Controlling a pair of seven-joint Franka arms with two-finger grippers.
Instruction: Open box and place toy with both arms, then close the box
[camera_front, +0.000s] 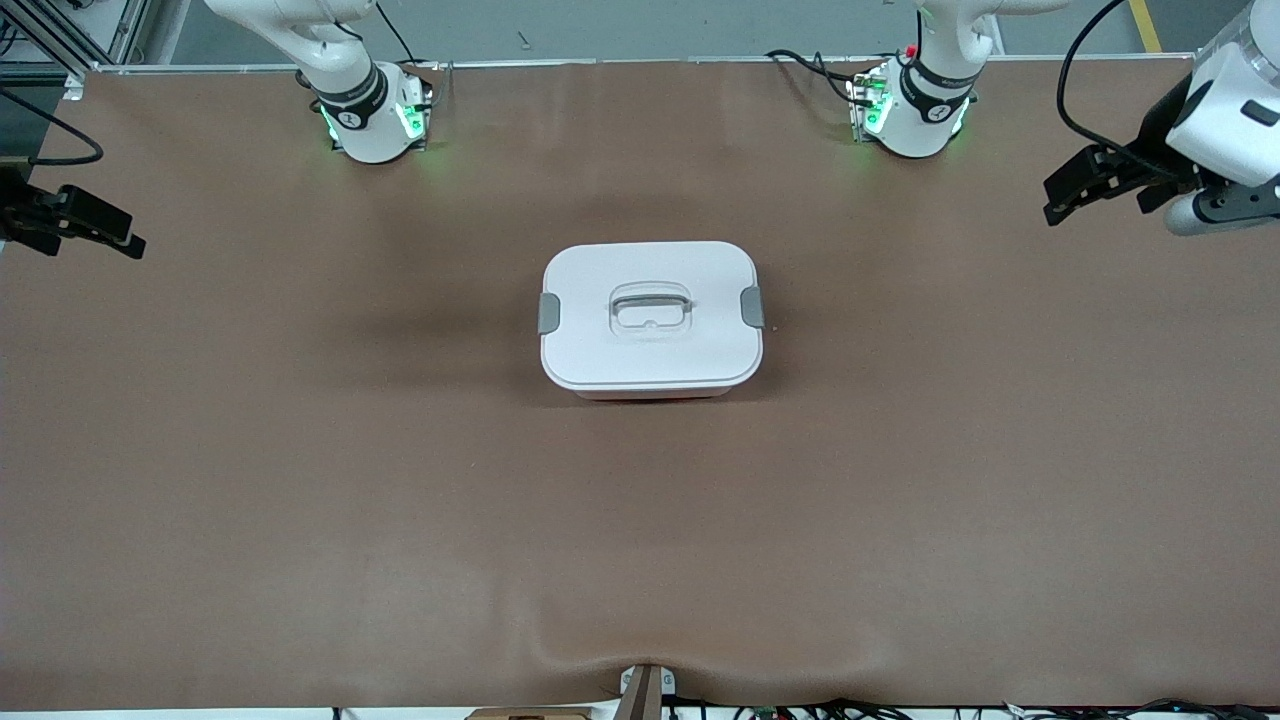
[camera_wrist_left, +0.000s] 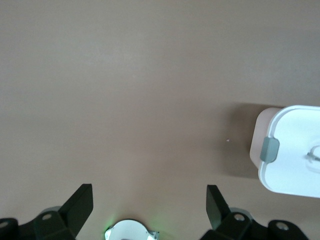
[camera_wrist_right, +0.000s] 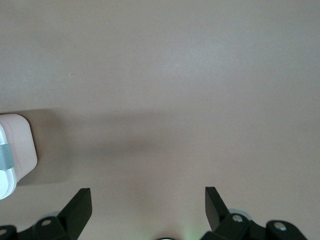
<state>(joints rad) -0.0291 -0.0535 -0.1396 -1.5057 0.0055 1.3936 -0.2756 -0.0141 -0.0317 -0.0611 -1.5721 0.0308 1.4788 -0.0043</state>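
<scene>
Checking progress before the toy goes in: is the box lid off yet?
No, the white lid sits flat on the box, both grey clips at its ends.

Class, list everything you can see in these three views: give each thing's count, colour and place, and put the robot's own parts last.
box: one, pink with a white lid, middle of the table, lid on.
clips: two, grey, one on each end of the lid, one toward each arm's end of the table.
handle: one, white, recessed in the lid's centre.
table: one, brown cover, under everything.
toy: none in view.
bases: two, white with green lights, along the table's edge by the robots.
left gripper: one, black, open, up over the left arm's end of the table, moving.
right gripper: one, black, open, up over the right arm's end, waiting.
</scene>
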